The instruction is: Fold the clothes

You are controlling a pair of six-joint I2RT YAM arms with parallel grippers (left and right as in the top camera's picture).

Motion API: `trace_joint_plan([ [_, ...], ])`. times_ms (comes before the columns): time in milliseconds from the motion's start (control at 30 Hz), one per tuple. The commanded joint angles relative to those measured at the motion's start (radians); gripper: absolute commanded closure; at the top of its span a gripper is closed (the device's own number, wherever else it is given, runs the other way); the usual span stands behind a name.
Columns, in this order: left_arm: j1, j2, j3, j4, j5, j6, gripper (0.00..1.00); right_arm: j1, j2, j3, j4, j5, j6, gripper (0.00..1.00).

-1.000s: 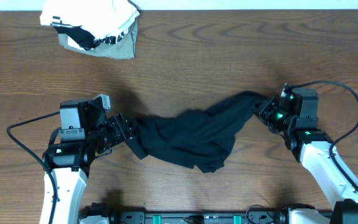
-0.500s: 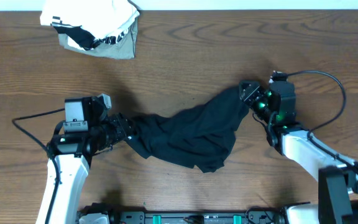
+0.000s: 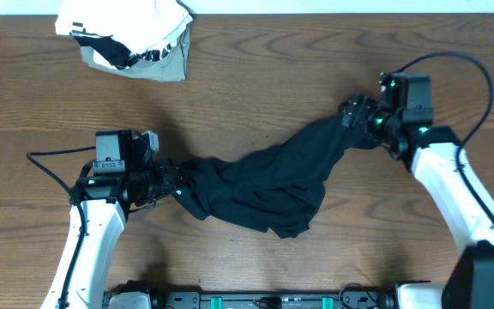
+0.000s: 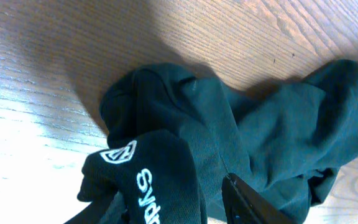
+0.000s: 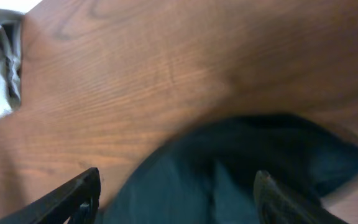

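**Overhead:** the black garment (image 3: 264, 189) lies crumpled in a long diagonal band across the middle of the wooden table (image 3: 256, 77), running from lower left up to the right. The left gripper (image 3: 171, 182) is at its left end and the right gripper (image 3: 354, 112) at its upper right tip. From here I cannot tell how far either pair of jaws is open. A white-and-grey bundle (image 3: 131, 39) sits well apart, near the table's top left corner. I judge the step in hand to be spreading the garment flat, with no fold made yet.

**Left wrist:** fabric bearing a white printed logo (image 4: 120, 152) is bunched between the jaws, which are partly closed on it. The overhead only hints at this grip.

**Right wrist:** the fingers (image 5: 79, 193) stand wide apart with nothing pinched. The garment's dark end lies on the wood just beyond them, blurred, so this end is free, which the overhead does not show. The next move likely calls for the right gripper to close on an edge or corner and draw away from the left to take out slack. I cannot tell which part of the garment this tip is.
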Motion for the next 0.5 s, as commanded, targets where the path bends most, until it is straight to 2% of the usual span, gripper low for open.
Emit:
trace_joint_plan([
  [0, 0.004, 0.003, 0.008, -0.002, -0.009, 0.028, 0.53, -0.011, -0.039, 0.057, -0.132, 0.029, -0.098, 0.22],
  [133, 0.004, 0.003, 0.008, -0.002, -0.009, 0.028, 0.53, -0.011, -0.031, 0.037, -0.295, 0.036, -0.103, 0.23],
  [233, 0.004, 0.003, 0.008, -0.003, -0.009, 0.027, 0.53, -0.010, -0.029, -0.019, -0.327, 0.036, -0.103, 0.25],
  [333, 0.004, 0.003, 0.008, -0.003, -0.009, 0.027, 0.53, -0.007, -0.029, -0.103, -0.260, 0.035, -0.100, 0.27],
  [467, 0.004, 0.003, 0.008, -0.003, -0.009, 0.027, 0.53, -0.007, -0.028, -0.210, -0.089, 0.000, -0.065, 0.30],
])
